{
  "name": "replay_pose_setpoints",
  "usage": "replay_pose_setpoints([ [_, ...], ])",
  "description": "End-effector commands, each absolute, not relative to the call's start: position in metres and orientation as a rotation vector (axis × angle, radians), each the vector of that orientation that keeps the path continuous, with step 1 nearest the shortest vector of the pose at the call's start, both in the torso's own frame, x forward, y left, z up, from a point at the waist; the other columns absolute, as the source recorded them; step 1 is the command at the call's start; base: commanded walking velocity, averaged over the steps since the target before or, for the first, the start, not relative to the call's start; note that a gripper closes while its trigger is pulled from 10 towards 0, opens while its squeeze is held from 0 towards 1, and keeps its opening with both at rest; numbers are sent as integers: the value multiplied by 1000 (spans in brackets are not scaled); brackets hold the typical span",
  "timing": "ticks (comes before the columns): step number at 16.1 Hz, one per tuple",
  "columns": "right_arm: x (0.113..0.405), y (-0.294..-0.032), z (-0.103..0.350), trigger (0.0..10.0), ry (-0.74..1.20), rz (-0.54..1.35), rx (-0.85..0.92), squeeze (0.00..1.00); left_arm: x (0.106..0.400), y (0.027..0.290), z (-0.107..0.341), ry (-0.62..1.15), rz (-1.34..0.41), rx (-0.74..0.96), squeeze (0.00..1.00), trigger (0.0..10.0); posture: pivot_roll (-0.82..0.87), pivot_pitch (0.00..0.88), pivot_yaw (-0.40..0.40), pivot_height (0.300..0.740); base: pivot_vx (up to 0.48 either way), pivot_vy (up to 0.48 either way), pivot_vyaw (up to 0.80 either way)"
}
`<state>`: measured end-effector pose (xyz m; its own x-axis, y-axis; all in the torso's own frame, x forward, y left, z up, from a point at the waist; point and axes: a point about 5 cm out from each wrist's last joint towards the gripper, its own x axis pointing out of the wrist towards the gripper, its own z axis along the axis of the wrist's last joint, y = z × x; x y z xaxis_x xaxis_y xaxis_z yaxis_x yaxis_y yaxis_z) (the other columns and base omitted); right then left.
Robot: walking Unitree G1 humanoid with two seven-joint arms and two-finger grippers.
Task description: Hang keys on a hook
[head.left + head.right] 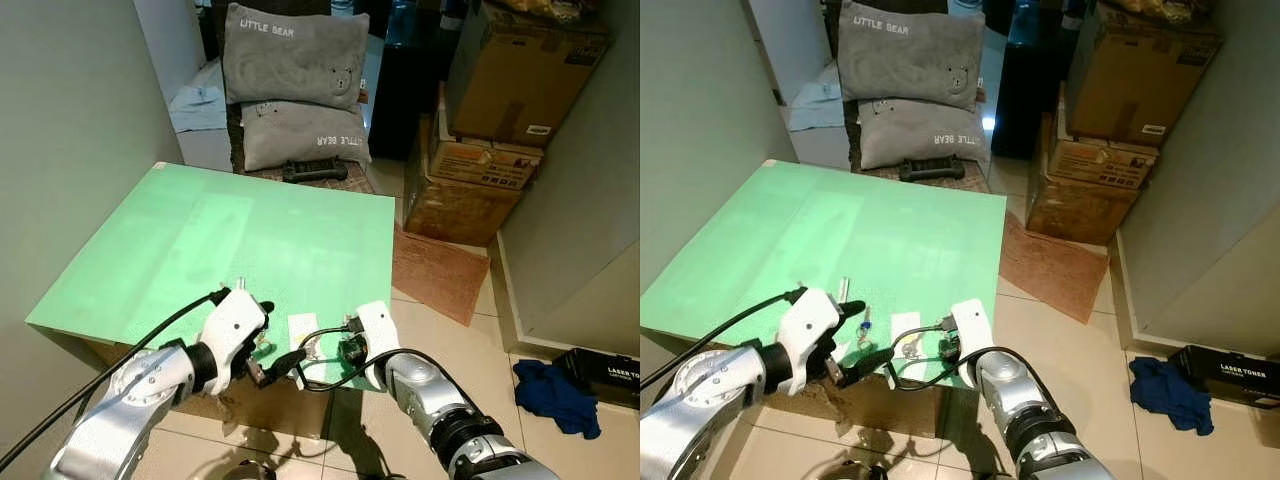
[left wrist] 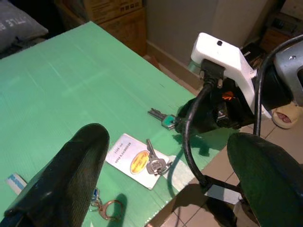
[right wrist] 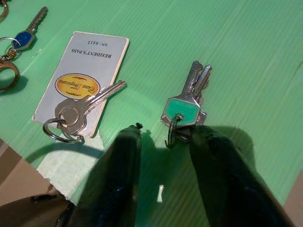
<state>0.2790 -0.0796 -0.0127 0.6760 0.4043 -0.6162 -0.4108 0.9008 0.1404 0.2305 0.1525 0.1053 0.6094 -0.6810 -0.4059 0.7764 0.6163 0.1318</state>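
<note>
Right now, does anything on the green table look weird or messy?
A little. Three key sets lie scattered near the table's front edge: green-capped keys, a blue-capped key, and a silver key lying askew across the resident's pass card. Nothing looks broken or spilled.

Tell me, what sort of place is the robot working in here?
Probably a lived-in home, perhaps a hallway or storage corner. Grey "Little Bear" pillows sit stacked beyond a green board, cardboard boxes are piled on the tiled floor, and house keys with a resident's pass lie on the board.
</note>
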Motion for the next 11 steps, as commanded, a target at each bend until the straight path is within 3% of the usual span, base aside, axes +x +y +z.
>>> replay_pose_setpoints([
  [1, 279, -82, -13, 0, 689, 446, 2, 0, 230, 151, 101, 346, -874, 320, 0, 10000, 143, 74, -14, 740, 0, 0, 0],
  [3, 278, -82, -13, 0, 682, 440, 4, 0, 230, 150, 100, 348, -885, 324, 0, 10000, 140, 70, -12, 740, 0, 0, 0],
  [5, 293, -78, 13, 0, 412, 469, -194, 0, 231, 150, 100, 347, -886, 328, 0, 10000, 140, 67, -11, 740, 0, 0, 0],
  [7, 303, -66, 46, 0, 203, 511, -192, 0, 232, 149, 101, 342, -890, 331, 0, 10000, 134, 63, -9, 740, 0, 0, 0],
  [11, 305, -76, 39, 0, 258, 423, -167, 0, 234, 148, 100, 337, -898, 333, 0, 10000, 130, 59, -8, 740, 0, 0, 0],
])
